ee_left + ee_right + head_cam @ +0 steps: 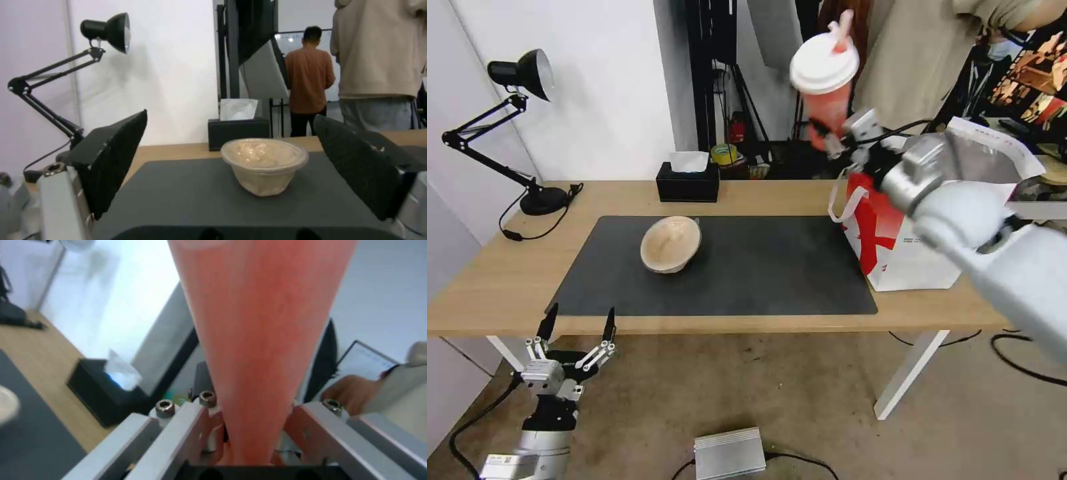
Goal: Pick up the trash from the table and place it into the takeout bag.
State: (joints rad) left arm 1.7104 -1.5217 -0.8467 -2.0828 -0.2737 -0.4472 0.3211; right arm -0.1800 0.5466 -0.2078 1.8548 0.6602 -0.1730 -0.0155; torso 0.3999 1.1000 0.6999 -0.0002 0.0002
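1. The left gripper (578,327) is held level in front of the tabletop's front left edge, above table height, fingers spread wide and holding nothing; its wrist view looks across the dark grey mat (720,267) on the table (500,280).
2. The tan paper bowl (671,244) sits on the mat's rear left part, upright on its base, just in front of the black tissue box (688,183). It looks light and thin-walled, so it will likely crush if squeezed hard; its rim seems the best place to pinch.
3. The red drink cup (826,87) is up in the air beyond the tabletop's rear edge, leaning, its white lid and straw on top. The right gripper (830,140) is clamped on the cup's narrow lower end. The tapered, smooth wall may slip, and any liquid left would make it top-heavy.
4. The takeout bag (914,253) stands at the tabletop's right end, white with a red side panel, mouth open, foil lining showing.
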